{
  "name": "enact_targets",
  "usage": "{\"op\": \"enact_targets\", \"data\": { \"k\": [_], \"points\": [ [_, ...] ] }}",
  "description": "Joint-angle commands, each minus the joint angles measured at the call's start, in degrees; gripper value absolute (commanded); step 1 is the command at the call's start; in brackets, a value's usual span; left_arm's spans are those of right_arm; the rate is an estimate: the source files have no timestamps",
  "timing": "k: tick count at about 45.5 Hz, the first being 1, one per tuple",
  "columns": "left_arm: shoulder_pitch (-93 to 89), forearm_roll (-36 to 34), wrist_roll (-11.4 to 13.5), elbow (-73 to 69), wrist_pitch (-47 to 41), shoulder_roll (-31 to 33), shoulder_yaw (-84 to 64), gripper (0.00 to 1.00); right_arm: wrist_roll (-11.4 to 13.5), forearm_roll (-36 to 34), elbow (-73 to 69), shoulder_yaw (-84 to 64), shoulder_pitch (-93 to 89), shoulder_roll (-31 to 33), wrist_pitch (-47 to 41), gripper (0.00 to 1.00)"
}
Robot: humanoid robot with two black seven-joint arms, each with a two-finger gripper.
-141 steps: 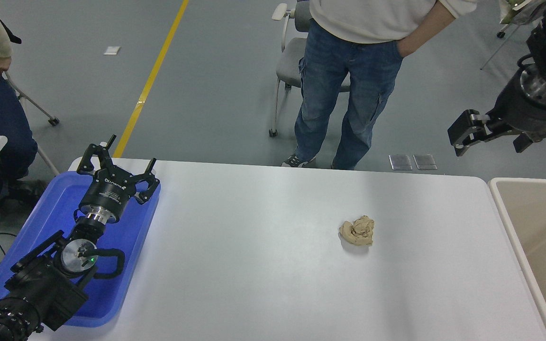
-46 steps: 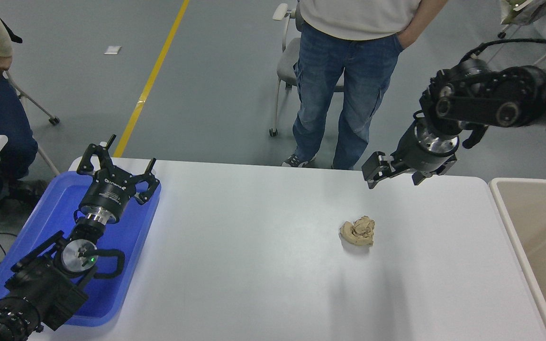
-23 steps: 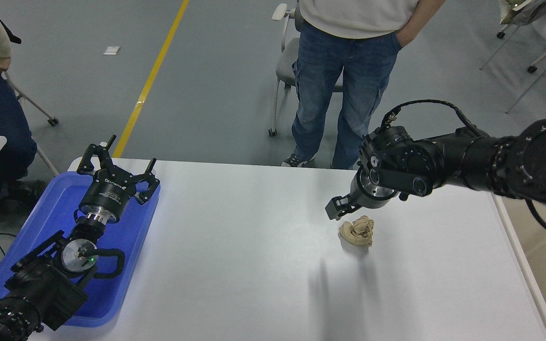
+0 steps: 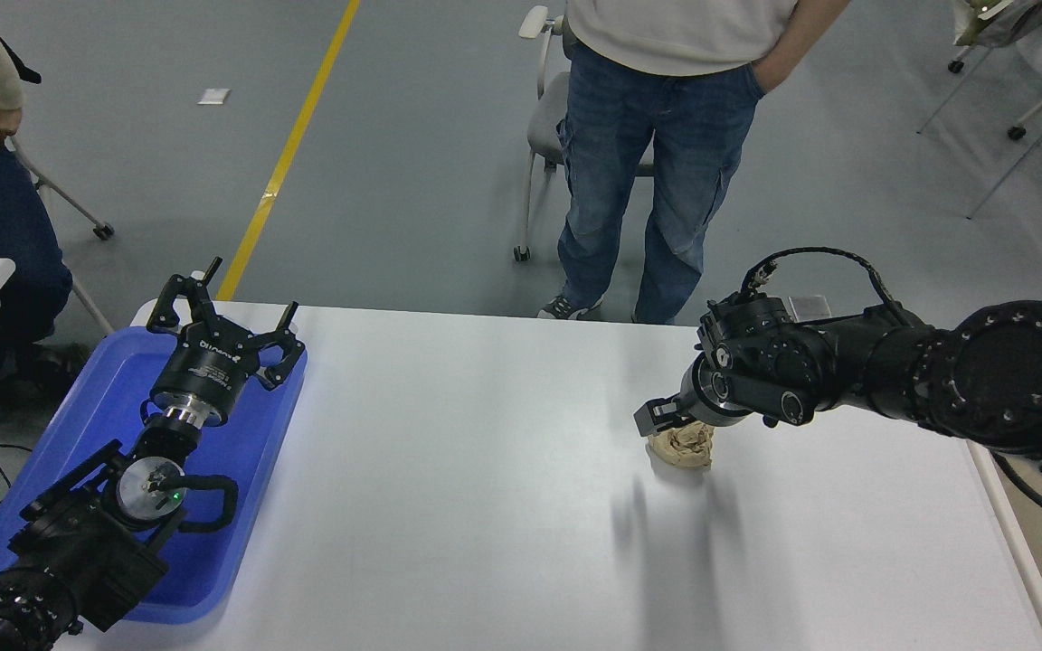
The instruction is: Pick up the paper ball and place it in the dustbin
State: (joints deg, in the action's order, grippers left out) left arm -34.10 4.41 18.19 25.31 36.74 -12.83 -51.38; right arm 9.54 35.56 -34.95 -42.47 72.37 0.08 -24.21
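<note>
- Right end effector [image 4: 677,423]: low over the paper ball [image 4: 684,448], touching its top; fingers open
- Paper ball: on white counter [image 4: 485,506], right of centre
- Dustbin [image 4: 1018,533]: counter's right edge
- Left end effector [image 4: 222,318]: fingers spread, over blue tray [image 4: 78,425]

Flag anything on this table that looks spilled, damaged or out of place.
Nothing stands out. The paper ball lies on the white table under the right gripper. The left gripper rests, fingers open, over the blue tray.
</note>
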Motion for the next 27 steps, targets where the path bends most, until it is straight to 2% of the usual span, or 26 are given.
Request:
{"op": "enact_targets", "data": {
  "k": [1, 27],
  "points": [
    [0.0, 0.0, 0.0, 0.0, 0.0, 0.0, 0.1, 1.0, 0.0, -0.3, 3.5, 2.0, -5.3, -0.1, 3.2, 1.0],
    [0.0, 0.0, 0.0, 0.0, 0.0, 0.0, 0.1, 1.0, -0.1, -0.8, 3.5, 4.4, -9.7, -0.1, 15.7, 1.0]
  ]
}}
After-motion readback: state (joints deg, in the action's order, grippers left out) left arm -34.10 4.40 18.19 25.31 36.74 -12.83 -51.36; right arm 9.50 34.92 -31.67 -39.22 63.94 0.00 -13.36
